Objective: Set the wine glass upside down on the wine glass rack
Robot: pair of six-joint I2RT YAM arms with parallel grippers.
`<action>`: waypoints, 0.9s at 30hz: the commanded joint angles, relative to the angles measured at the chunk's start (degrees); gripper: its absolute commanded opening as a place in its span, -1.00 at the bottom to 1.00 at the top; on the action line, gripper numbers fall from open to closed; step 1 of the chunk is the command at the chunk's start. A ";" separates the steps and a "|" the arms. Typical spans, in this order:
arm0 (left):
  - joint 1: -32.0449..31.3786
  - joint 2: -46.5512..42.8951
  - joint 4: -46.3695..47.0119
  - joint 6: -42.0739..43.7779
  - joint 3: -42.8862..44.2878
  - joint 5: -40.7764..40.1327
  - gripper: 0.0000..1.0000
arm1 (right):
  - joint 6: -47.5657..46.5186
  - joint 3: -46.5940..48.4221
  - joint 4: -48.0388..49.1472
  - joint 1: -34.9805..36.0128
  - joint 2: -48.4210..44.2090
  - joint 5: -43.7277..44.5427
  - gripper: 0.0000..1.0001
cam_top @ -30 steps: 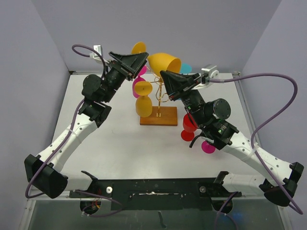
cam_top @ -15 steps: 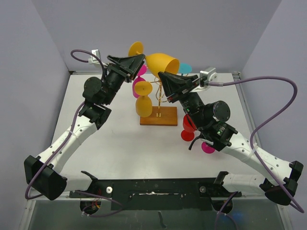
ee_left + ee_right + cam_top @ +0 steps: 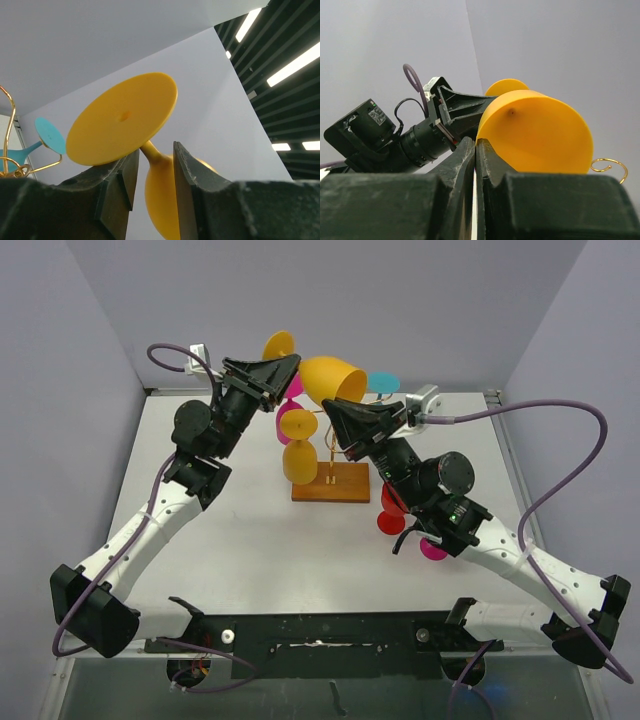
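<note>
- The yellow wine glass (image 3: 335, 378) is held in the air above the wine glass rack (image 3: 331, 430). It lies roughly on its side, foot to the left and open bowl to the right, and is not hung on any arm.
- The right claw (image 3: 332, 406) is clenched on the rim of the bowl. The right wrist view shows its two fingers pressed almost together with the rim's edge pinched between them.
- The left claw (image 3: 154, 150) straddles the stem just under the foot. A sliver of background shows on each side of the stem, so I cannot tell whether the fingers bear on it.
- The rack stands near the centre of the worktop (image 3: 240, 530), its gold wire stem rising from a brown wooden base (image 3: 331, 486).
- A second yellow glass (image 3: 298, 446) hangs on the rack's left side, foot uppermost.
- A pink glass (image 3: 291, 400) sits behind it, partly hidden by it.
- A teal glass (image 3: 383, 382) shows at the rack's far right.
- A red glass (image 3: 392, 505) and a magenta glass (image 3: 433, 548) are right of the base, both partly covered by the right arm.
</note>
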 commanded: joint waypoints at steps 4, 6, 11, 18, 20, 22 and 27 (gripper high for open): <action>0.38 -0.21 5.83 -1.81 2.05 0.25 -0.51 | 0.60 -1.35 1.09 0.39 -2.41 -3.65 -1.00; 0.50 -0.40 5.99 -1.82 1.84 0.01 -0.67 | 0.86 -1.88 0.79 0.48 -2.63 -3.77 -1.00; 0.72 -0.93 5.47 -1.42 1.86 -0.43 -1.00 | 1.69 -2.91 0.35 0.39 -3.29 -3.82 -1.00; 0.95 -1.25 4.96 0.56 2.00 -0.43 -1.00 | 5.45 -1.29 -2.79 0.43 -4.12 -0.81 -0.79; 1.14 -1.54 4.75 1.70 1.84 -0.32 -1.00 | 6.74 -0.71 -5.07 0.36 -4.91 0.23 -0.61; 1.42 -2.19 3.76 3.61 1.71 -0.23 -1.00 | 7.47 -0.19 -8.11 0.43 -6.04 1.59 -0.33; 1.60 -5.75 -1.01 11.05 0.78 -0.91 -1.00 | 6.08 6.46 -25.35 -0.51 -7.91 2.13 0.05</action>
